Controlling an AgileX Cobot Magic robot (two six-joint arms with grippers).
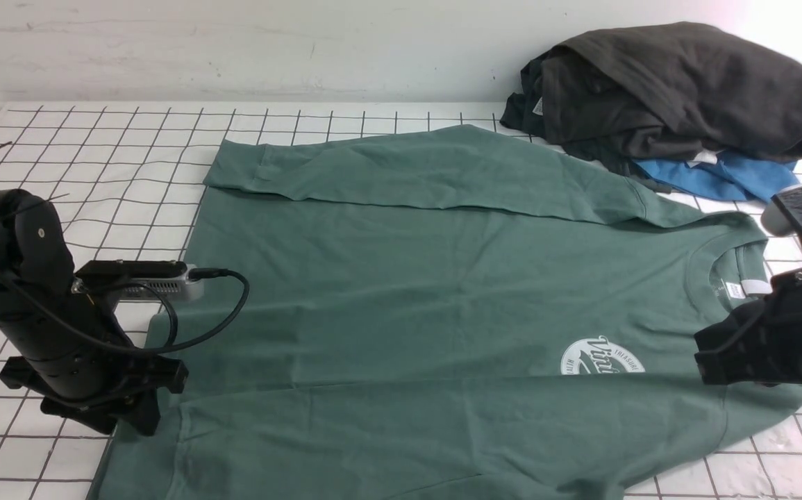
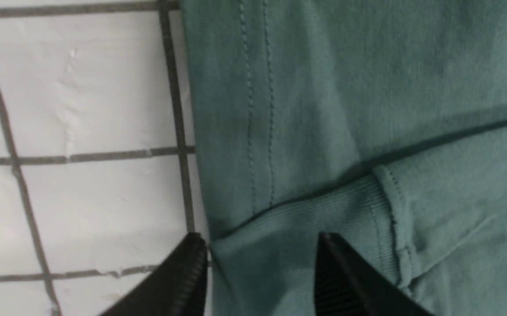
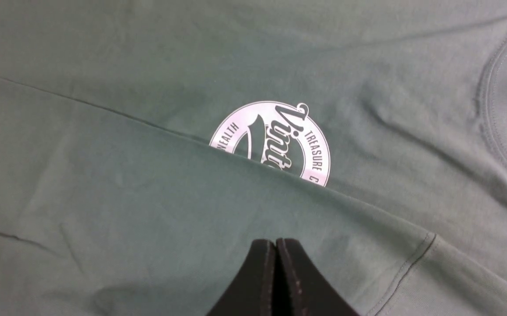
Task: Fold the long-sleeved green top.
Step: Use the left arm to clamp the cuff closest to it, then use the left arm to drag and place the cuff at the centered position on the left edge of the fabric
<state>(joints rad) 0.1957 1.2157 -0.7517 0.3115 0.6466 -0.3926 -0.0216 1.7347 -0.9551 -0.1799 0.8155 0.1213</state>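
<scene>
green top [image 1: 407, 292] flat on tabletop [image 1: 95, 153] | left hand [image 2: 260, 240] wide, over cuff [image 2: 306, 210] | right hand [image 3: 276, 242] closed tight, near logo [image 3: 275, 140]

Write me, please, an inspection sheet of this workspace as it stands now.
Surface: white table with dark grid lines.
Job's things: green top spread flat; far sleeve and near sleeve folded across the body; near sleeve covers half the logo.
Clutter: dark garment heaped on blue garment, far right.
Hands: left hand open over the near cuff; right hand shut over the near sleeve, nothing seen in it.
Cables: black cable loops off the left wrist above the top.
Surroundings: white wall behind.
</scene>
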